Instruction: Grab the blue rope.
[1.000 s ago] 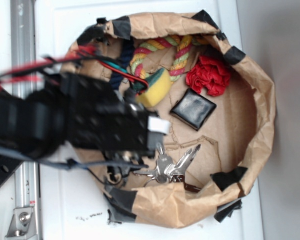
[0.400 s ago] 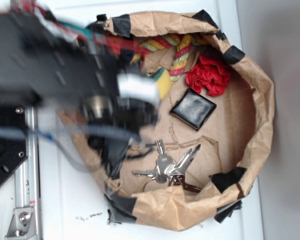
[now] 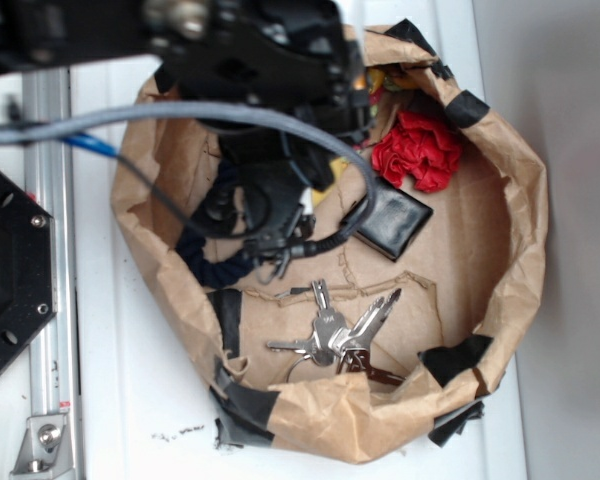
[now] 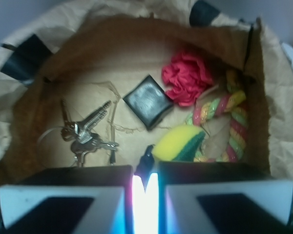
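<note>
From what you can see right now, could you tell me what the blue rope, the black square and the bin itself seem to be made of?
The blue rope looks like soft twisted fibre, matte navy with visible strand ridges. The black square seems to be leather or faux leather: a grained, slightly glossy skin with a stitched-looking edge. The bin is crumpled brown paper, creased and matte, patched with black tape.

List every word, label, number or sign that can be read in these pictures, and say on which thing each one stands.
None: no readable text in either view.
The black wallet, the keys and the paper bag show no writing.
</note>
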Controlling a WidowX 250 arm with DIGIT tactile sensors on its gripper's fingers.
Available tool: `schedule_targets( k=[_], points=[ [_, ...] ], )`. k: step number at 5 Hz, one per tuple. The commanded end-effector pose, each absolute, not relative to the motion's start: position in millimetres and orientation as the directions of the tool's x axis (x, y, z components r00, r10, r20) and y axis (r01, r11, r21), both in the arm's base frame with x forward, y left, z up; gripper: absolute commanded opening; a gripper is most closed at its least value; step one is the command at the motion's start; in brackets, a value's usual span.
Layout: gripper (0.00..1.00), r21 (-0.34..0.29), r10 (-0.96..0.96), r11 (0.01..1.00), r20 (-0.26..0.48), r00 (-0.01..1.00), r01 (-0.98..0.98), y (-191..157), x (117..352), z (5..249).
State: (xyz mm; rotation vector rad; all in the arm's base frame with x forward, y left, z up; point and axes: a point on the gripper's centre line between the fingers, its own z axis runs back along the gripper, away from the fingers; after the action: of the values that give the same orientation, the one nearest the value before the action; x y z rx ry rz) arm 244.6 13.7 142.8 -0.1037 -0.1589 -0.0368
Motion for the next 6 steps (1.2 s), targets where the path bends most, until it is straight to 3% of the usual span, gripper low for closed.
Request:
schedule_targets(
  k=[1,2,3,4,6],
  points=[
    [1.00,-0.140,-0.058,0.987,0.113,0.992,0.073,13.3,219.9,94.7],
    [1.00,-0.135,-0.067,0.988,0.025,0.997,0.070,4.4,201.3,56.5],
    [1.00,-0.101,-0.042,0.994,-0.021,0.999,0.039,1.1,189.9,36.6],
    [1.00,-0.085,0.024,0.996,-0.039,0.999,-0.027,-8.9,198.1,24.4],
    [1.00,-0.095,0.058,0.994,-0.015,0.998,-0.059,-20.8,214.6,33.9]
  ],
)
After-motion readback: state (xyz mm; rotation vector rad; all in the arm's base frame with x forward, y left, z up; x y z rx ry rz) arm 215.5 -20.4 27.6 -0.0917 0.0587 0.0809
